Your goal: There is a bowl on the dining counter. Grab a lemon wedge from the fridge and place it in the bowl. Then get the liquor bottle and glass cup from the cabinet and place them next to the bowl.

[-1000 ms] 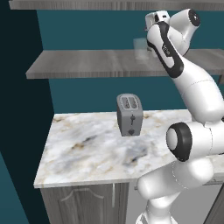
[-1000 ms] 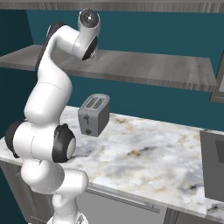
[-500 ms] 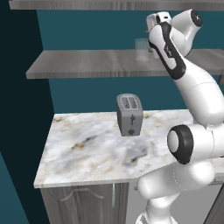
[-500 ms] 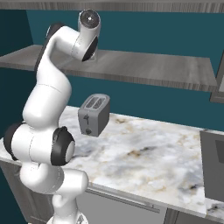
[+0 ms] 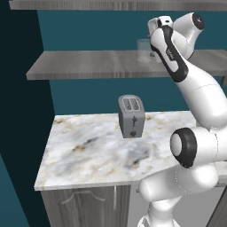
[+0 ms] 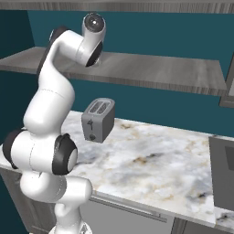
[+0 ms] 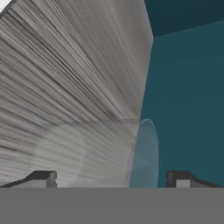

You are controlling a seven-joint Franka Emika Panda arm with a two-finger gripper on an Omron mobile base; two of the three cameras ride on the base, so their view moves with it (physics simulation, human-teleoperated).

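Your end effector [image 7: 111, 179] is raised to the wooden shelf [image 5: 88, 64] with its fingers spread wide and nothing pinched between them. The clear glass cup [image 7: 98, 153] lies directly ahead, framed between the two fingertips [image 7: 41, 178], standing on the shelf close to the teal wall. From the left base view, the glass cup [image 5: 143, 50] sits just beside the wrist. A grey toaster [image 5: 130, 116] stands far below on the marble tabletop [image 5: 88, 150]. The risk, as I judge it: pushing forward off-centre could let one finger nudge the cup against the wall or tip it off the shelf.
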